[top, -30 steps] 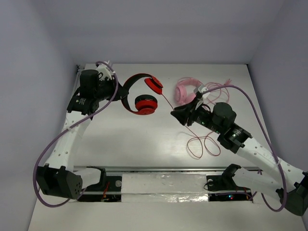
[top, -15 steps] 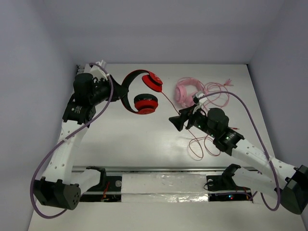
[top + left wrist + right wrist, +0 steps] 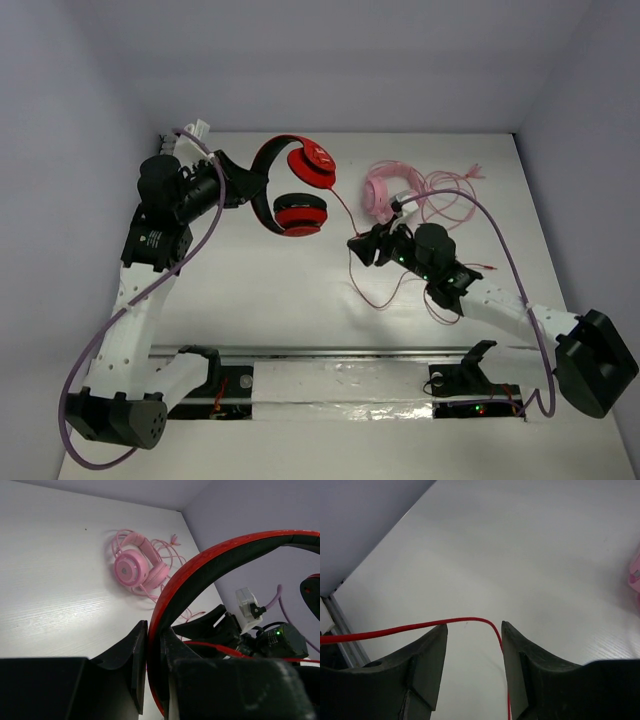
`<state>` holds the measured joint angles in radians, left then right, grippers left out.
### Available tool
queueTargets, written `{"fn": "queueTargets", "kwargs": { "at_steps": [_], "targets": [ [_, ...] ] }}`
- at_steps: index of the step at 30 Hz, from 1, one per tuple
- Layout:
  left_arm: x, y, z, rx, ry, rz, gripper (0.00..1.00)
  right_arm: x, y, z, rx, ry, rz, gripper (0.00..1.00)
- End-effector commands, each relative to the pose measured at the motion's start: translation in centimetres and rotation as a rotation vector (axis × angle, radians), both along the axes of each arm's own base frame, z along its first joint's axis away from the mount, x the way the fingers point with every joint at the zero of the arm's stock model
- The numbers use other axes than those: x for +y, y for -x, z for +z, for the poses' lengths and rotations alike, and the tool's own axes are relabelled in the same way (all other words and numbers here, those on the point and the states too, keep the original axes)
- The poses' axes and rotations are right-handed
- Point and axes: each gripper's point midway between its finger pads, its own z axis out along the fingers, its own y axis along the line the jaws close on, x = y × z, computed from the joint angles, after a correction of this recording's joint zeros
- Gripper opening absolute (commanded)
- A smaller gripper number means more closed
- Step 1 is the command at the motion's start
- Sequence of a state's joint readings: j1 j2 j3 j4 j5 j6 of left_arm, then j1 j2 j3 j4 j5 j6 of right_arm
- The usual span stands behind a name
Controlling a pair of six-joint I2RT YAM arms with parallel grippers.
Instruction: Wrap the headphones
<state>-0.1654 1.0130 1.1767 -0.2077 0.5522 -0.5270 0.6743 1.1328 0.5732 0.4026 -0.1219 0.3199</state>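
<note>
The red headphones [image 3: 300, 188] with black inner headband hang off the table in my left gripper [image 3: 238, 186], which is shut on the headband [image 3: 200, 570]; both round cups face right. Their thin red cable [image 3: 352, 268] runs from the cups down past my right gripper [image 3: 358, 246] and loops on the table in front of it. In the right wrist view the cable [image 3: 420, 626] arcs across the tips of my open right gripper [image 3: 474, 629], draped over them and not pinched.
Pink headphones [image 3: 385, 190] with a tangled pink cable [image 3: 450, 190] lie at the back right, just behind my right arm; they also show in the left wrist view [image 3: 134, 567]. A metal rail [image 3: 340, 352] runs along the near table edge.
My right gripper has moved down toward the table. My left gripper has lifted the headphones slightly and tilted them.
</note>
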Motion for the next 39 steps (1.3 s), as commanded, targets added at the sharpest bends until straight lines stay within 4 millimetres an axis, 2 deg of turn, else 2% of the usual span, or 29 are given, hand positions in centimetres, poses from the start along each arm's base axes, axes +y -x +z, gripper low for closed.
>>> {"fn": "queueTargets", "kwargs": {
  "at_steps": [1, 6, 11, 13, 16, 17, 19, 20, 21, 22, 25, 28, 29, 30, 32, 35, 37, 38, 39],
  "targets": [
    [-0.1, 0.6, 5.6, -0.145, 0.088, -0.028, 0.0, 0.0, -1.2, 2.4, -0.052, -0.108, -0.056, 0.53],
    [0.1, -0.1, 6.3, -0.154, 0.121, -0.023, 0.0, 0.3, -0.6, 1.7, -0.022, -0.164, -0.038, 0.53],
    [-0.2, -0.5, 5.7, -0.13, 0.144, -0.032, 0.0, 1.5, -2.3, 1.0, -0.023, -0.104, -0.031, 0.62],
    [-0.1, -0.7, 6.1, -0.137, 0.14, -0.028, 0.0, 2.5, -1.6, 0.7, -0.02, -0.107, 0.042, 0.65],
    [0.0, -0.8, 6.5, -0.147, 0.136, -0.02, 0.0, 2.8, -1.0, 0.3, -0.006, -0.122, 0.073, 0.66],
    [0.0, -0.9, 6.6, -0.147, 0.136, -0.02, 0.0, 2.4, -0.8, 0.4, -0.006, -0.126, 0.061, 0.62],
    [0.1, -1.0, 6.8, -0.152, 0.136, -0.012, 0.0, 1.4, -0.9, 0.7, 0.001, -0.145, 0.001, 0.44],
    [0.1, -1.1, 6.8, -0.153, 0.137, -0.009, 0.0, 0.8, -0.6, 1.7, -0.015, -0.166, -0.015, 0.18],
    [0.1, -1.1, 7.0, -0.158, 0.137, -0.009, 0.0, 0.4, -0.6, 2.1, -0.014, -0.178, -0.035, 0.03],
    [0.1, -1.1, 7.0, -0.159, 0.137, -0.01, 0.0, -0.2, -0.7, 1.9, 0.01, -0.178, -0.074, 0.0],
    [0.4, -0.9, 7.4, -0.171, 0.134, 0.005, 0.0, -0.7, 0.3, 3.2, 0.001, -0.211, -0.065, 0.0],
    [0.6, -0.7, 7.6, -0.179, 0.131, 0.017, 0.0, -0.4, 2.4, 4.4, -0.029, -0.244, 0.028, 0.36],
    [0.5, -0.7, 7.5, -0.177, 0.132, 0.017, 0.0, 0.5, 3.6, 4.4, -0.026, -0.238, 0.115, 0.6],
    [0.5, -0.7, 7.5, -0.178, 0.135, 0.016, 0.0, 1.0, 4.0, 4.3, -0.021, -0.223, 0.155, 0.68],
    [0.3, -0.8, 7.1, -0.158, 0.148, 0.003, 0.0, 2.4, 4.8, 3.7, -0.003, -0.194, 0.263, 0.77],
    [0.3, -0.8, 6.8, -0.148, 0.154, 0.007, 0.0, 3.6, 4.4, 2.0, 0.022, -0.183, 0.309, 0.79],
    [0.4, -0.7, 6.7, -0.145, 0.155, 0.015, 0.0, 4.1, 3.4, 1.5, 0.026, -0.176, 0.293, 0.79],
    [0.4, -0.7, 6.7, -0.145, 0.157, 0.016, 0.0, 4.5, 1.9, 0.8, 0.028, -0.152, 0.254, 0.79],
    [0.4, -0.7, 6.7, -0.141, 0.159, 0.017, 0.0, 4.7, 1.2, 0.4, 0.031, -0.14, 0.239, 0.79]
  ]
}}
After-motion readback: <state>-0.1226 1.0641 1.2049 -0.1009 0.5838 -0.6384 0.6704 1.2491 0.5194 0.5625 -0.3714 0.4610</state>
